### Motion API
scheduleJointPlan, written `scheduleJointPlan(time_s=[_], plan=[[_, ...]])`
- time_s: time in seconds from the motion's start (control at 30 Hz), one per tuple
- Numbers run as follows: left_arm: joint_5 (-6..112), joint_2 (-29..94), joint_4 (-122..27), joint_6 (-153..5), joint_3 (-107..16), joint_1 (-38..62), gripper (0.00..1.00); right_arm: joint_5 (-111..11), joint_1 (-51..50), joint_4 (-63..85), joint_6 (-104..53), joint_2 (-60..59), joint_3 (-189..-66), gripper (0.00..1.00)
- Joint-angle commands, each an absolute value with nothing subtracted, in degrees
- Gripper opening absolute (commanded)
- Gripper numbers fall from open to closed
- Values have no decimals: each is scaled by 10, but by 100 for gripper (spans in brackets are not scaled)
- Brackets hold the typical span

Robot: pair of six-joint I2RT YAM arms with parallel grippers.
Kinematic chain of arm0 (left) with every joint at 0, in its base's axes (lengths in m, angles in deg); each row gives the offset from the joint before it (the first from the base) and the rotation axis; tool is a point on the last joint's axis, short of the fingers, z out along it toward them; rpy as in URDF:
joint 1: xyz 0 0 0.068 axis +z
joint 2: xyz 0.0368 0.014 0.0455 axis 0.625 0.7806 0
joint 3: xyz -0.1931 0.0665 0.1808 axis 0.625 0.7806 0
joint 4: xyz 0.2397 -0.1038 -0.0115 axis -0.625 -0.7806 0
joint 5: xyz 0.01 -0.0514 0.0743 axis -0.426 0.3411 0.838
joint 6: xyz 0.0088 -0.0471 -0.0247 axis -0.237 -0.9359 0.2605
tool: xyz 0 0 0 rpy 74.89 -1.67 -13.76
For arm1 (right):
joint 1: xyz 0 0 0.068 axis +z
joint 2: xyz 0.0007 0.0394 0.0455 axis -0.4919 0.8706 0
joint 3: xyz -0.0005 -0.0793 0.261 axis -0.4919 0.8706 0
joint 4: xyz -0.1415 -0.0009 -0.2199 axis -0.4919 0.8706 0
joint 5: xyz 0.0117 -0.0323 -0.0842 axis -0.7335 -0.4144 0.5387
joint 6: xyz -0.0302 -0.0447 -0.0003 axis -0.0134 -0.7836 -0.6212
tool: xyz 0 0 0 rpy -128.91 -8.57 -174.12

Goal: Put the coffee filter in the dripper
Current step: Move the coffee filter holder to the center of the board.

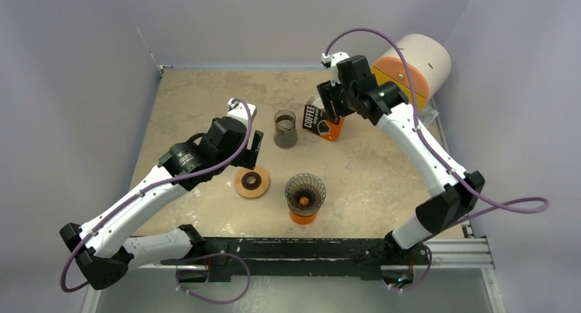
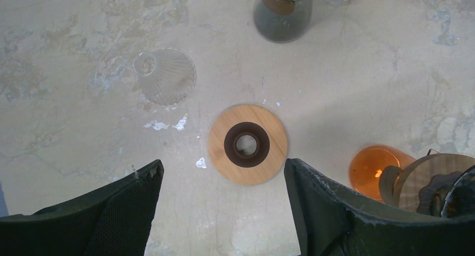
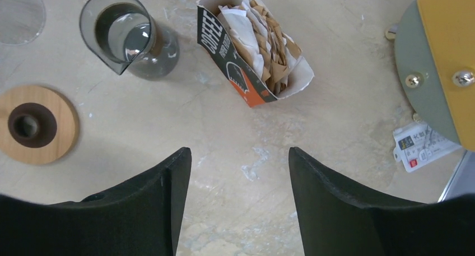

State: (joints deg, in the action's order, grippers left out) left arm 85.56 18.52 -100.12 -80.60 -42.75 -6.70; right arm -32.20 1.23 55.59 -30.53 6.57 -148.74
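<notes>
- Two pincers here, both spread wide with nothing in them. The left pincer (image 2: 223,169) hangs over the round wooden disc with a dark ring in its middle (image 2: 277,147). The right pincer (image 3: 238,152) hangs near the open cardboard box printed COFFEE (image 3: 224,60).
- The paper coffee filters (image 3: 263,37), white and brown ones, are bunched up inside that box, toward the back of the beige stone-look bench (image 1: 370,169).
- The dark ribbed cone dripper on an orange glass base (image 1: 305,195) stands near the front edge, well apart from the box.
- A smoky glass carafe (image 3: 129,40) stands just beside the box, between it and the left arm.
- A clear ribbed glass cone (image 2: 165,77) stands upside down near the wooden disc, not touching it.
- Back right there's a big white cylinder with an orange face (image 1: 421,63).
</notes>
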Motion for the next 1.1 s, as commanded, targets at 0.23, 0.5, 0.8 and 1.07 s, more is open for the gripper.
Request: scheduleJointPlan(time_s=[0.23, 0.5, 0.8, 1.07], plan=[[873, 156, -936, -785, -373, -63, 78, -411, -48, 513, -371, 120, -1487, 60], [869, 160, -938, -785, -372, -64, 78, -434, -59, 539, -388, 189, -1519, 47], [877, 166, -940, -782, -372, -63, 78, -426, -64, 548, -391, 232, -1527, 42], [879, 168, -940, -782, -372, -64, 78, -407, -64, 545, -395, 238, -1534, 41]])
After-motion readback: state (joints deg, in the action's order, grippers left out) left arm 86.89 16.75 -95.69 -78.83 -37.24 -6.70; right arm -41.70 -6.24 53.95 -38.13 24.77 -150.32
